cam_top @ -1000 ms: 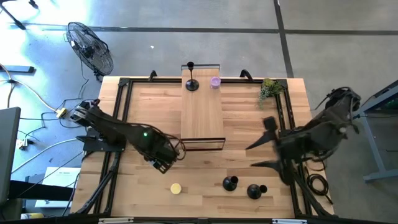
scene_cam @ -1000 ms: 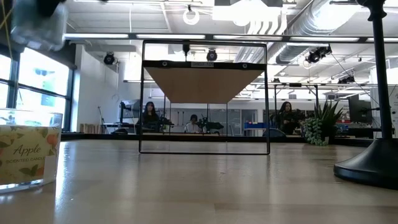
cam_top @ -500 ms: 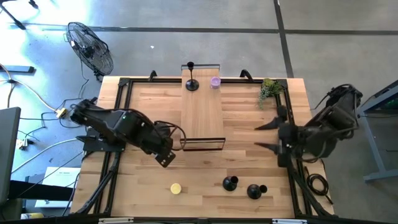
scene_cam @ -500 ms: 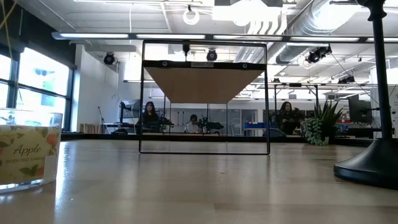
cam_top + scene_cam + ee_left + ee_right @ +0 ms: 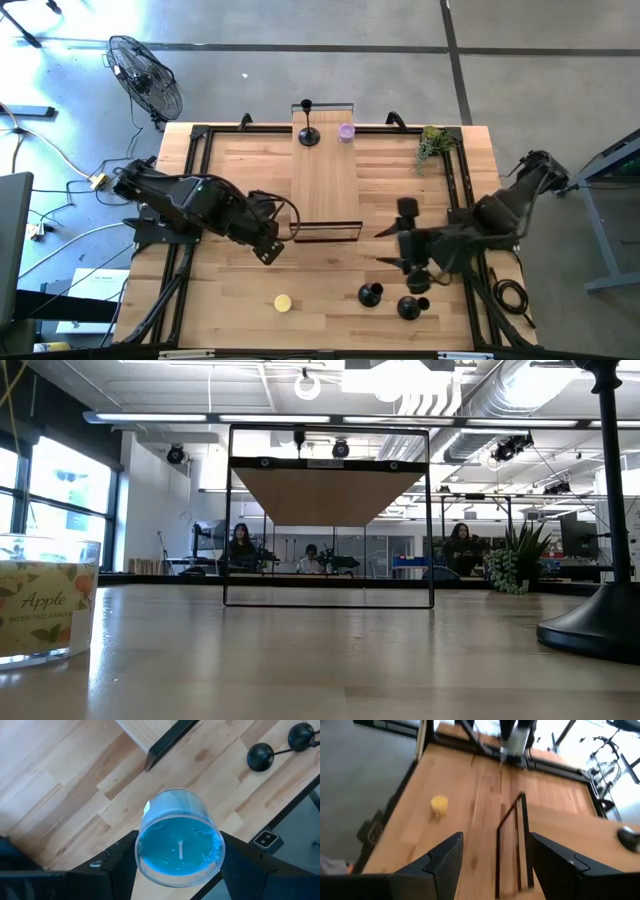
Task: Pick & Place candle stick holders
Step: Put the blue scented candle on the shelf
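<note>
Only the left wrist view shows the left claw [image 5: 177, 855] pinching a blue candle jar [image 5: 179, 840] — right claw [image 5: 492, 857] spread, empty, candle stick holders [image 5: 371, 295] just beside it.

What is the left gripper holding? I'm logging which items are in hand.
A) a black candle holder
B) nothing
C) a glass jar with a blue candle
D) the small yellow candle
C: the left wrist view shows the left gripper closed around a clear glass jar with a blue candle, while two black candle holders lie on the table beyond it.
</note>
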`<state>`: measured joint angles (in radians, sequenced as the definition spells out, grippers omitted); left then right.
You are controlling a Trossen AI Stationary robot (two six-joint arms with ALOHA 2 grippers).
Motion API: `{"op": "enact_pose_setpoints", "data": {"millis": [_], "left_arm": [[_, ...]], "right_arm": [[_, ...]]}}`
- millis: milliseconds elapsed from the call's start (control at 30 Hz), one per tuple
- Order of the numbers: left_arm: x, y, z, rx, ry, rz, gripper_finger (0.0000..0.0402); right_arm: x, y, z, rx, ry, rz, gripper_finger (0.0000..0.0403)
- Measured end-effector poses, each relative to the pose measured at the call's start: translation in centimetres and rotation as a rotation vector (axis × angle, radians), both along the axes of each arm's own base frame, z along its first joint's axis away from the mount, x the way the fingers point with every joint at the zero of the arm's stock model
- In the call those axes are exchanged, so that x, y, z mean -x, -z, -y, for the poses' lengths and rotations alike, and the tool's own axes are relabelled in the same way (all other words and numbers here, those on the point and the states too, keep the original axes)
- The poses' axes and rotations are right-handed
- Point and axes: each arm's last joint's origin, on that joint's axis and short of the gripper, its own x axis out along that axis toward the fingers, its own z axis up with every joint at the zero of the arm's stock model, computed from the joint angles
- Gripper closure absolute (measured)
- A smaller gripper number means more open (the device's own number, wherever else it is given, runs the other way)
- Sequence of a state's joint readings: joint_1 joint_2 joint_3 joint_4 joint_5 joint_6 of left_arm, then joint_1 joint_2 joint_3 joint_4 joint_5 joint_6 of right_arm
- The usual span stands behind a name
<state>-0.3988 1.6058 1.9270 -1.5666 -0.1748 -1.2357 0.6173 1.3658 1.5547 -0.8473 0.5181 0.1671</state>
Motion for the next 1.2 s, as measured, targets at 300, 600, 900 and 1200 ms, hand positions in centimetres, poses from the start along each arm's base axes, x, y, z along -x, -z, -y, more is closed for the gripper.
{"op": "enact_pose_setpoints", "data": {"millis": [300,600,900,1200], "left_arm": [[-0.8,-0.3,-0.4,-0.022,0.044,0.068,0.0177],[-1.1,-0.3,-0.9,-0.034,0.062,0.075,0.0177],[-1.0,-0.3,-0.8,-0.055,0.111,0.071,0.0176],[-1.1,-0.3,-0.8,-0.08,0.148,0.071,0.0176]], "right_arm": [[-5.6,-0.5,4.0,-0.144,0.033,0.131,0.0187],[-8.0,0.2,7.0,-0.184,0.116,0.145,0.0187],[-8.1,-0.1,7.0,-0.199,0.084,0.166,0.0187],[-8.4,0.2,7.1,-0.24,0.087,0.148,0.0187]]}}
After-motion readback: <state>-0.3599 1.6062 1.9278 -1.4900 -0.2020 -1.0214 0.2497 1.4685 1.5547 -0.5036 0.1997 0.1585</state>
